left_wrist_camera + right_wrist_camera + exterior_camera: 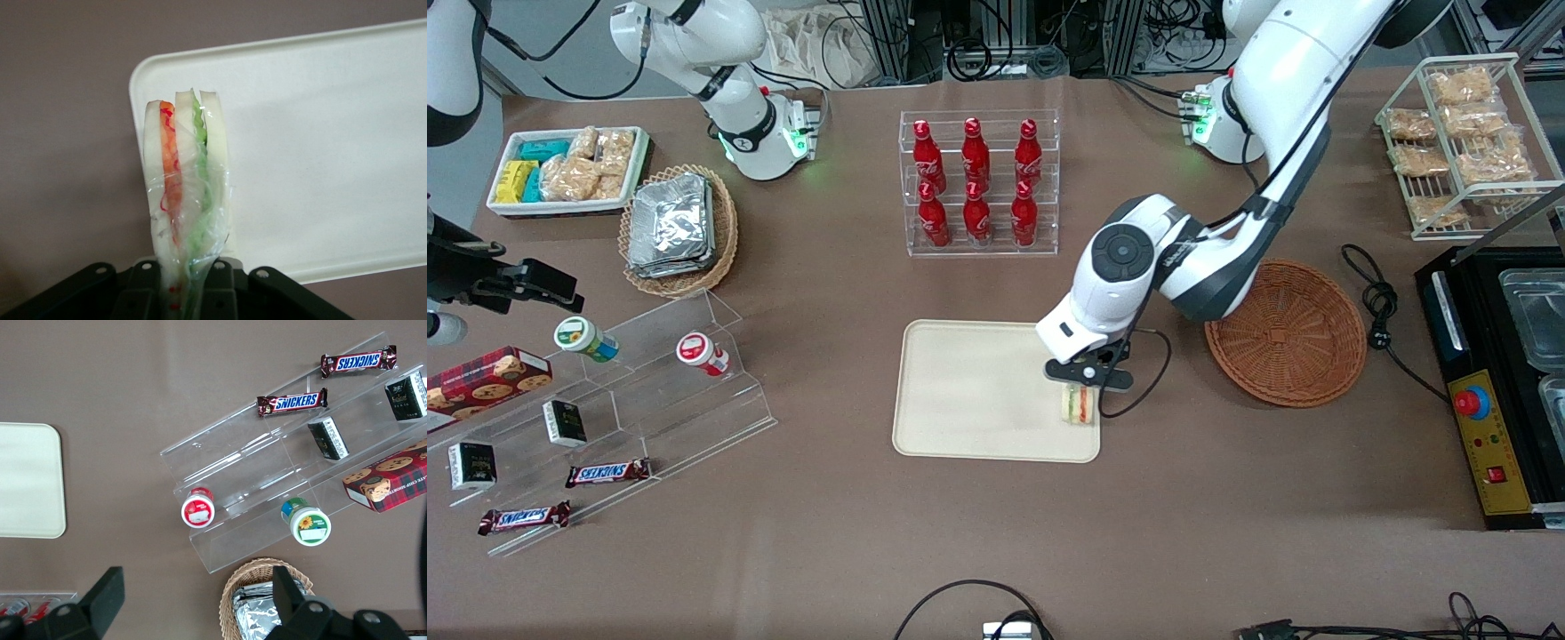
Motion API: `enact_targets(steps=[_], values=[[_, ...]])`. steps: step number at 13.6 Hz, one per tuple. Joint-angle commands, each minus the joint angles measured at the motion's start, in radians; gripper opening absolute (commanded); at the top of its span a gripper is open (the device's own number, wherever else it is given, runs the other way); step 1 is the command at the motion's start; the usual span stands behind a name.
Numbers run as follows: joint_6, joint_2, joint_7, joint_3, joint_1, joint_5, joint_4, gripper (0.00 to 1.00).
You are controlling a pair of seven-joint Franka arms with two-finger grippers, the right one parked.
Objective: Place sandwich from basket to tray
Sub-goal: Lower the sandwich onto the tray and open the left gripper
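One claw (1080, 388) grips the sandwich (1078, 405) over the tray (969, 400).

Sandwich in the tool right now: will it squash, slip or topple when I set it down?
The sandwich looks soft: layered bread and filling, so a hard squeeze would likely squash it. Its clear wrap probably makes it a bit slippery in the tool, which holds it over the tray corner. Held on edge, it looks narrow, so it may tip flat on release.

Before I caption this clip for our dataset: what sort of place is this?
Probably a robotics lab staged as a snack shop: cola bottles in a clear rack, Snickers bars on acrylic steps, cabling around. The gripper holds the sandwich over the tray, basket beside.
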Motion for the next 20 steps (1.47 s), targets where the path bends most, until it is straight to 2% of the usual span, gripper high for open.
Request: enact_targets(steps=[1,5,10,12,13,14,15,20], values=[[-0.012,0.065,-0.036,0.006,-0.019,0.053,0.046,0.12],[-0.012,0.102,-0.033,0.006,-0.032,0.079,0.041,0.13],[-0.012,0.136,-0.048,0.007,-0.05,0.079,0.046,0.19],[-0.01,0.147,-0.073,0.006,-0.05,0.103,0.046,0.22],[-0.01,0.153,-0.074,0.007,-0.05,0.108,0.046,0.34],[-0.01,0.158,-0.073,0.007,-0.05,0.108,0.046,0.7],[-0.01,0.159,-0.073,0.007,-0.05,0.11,0.046,1.0],[-0.06,0.133,-0.102,0.009,-0.033,0.106,0.098,1.0]])
